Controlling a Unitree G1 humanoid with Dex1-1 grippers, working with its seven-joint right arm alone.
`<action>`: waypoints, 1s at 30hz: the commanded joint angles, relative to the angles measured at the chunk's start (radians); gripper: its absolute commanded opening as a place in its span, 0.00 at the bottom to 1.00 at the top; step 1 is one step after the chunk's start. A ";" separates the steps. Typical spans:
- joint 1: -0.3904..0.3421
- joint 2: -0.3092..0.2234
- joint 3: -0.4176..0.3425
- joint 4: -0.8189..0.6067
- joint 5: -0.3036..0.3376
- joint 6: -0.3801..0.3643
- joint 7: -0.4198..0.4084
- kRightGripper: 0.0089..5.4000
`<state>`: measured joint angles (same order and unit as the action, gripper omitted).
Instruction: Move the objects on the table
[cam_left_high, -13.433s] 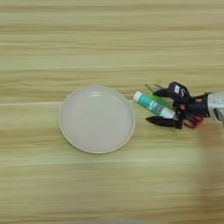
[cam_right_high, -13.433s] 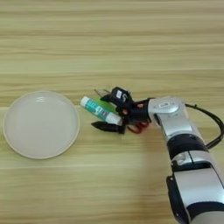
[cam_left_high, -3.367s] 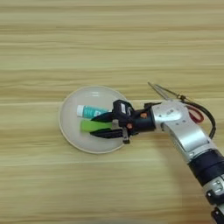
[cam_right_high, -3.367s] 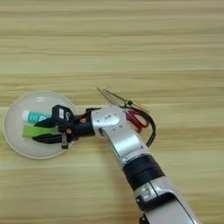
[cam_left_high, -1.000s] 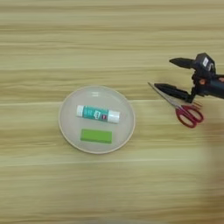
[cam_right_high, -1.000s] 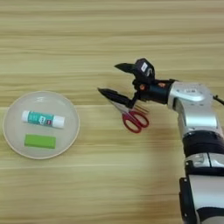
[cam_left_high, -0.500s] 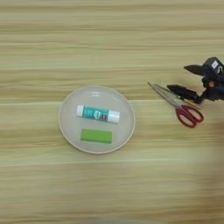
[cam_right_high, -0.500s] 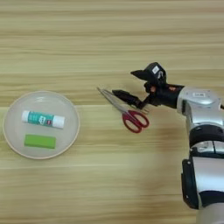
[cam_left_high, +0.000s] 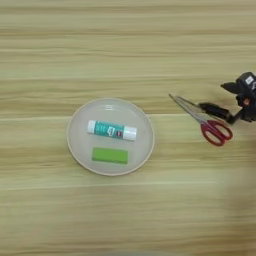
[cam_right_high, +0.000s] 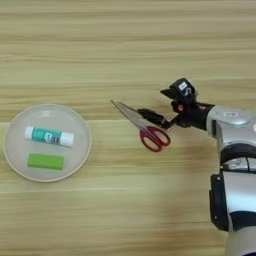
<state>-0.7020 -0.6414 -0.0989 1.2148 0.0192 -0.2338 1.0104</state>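
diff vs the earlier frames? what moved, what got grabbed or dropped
The glue stick and green block went from the table beside the plate into it, carried left by the right gripper and let go there. The gripper then pulled back right and now sits open and empty by the red-handled scissors, which lie on the table untouched. The plate itself has not moved.
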 joint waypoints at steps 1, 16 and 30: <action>-0.092 -0.048 -0.004 -0.028 -0.012 -0.028 -0.045 0.99; -0.088 -0.033 0.010 0.024 -0.058 -0.018 -0.101 0.96; -0.091 -0.002 0.022 0.057 -0.085 -0.002 -0.163 0.65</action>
<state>-0.7050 -0.6129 -0.0784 1.3076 -0.0573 -0.2396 0.8787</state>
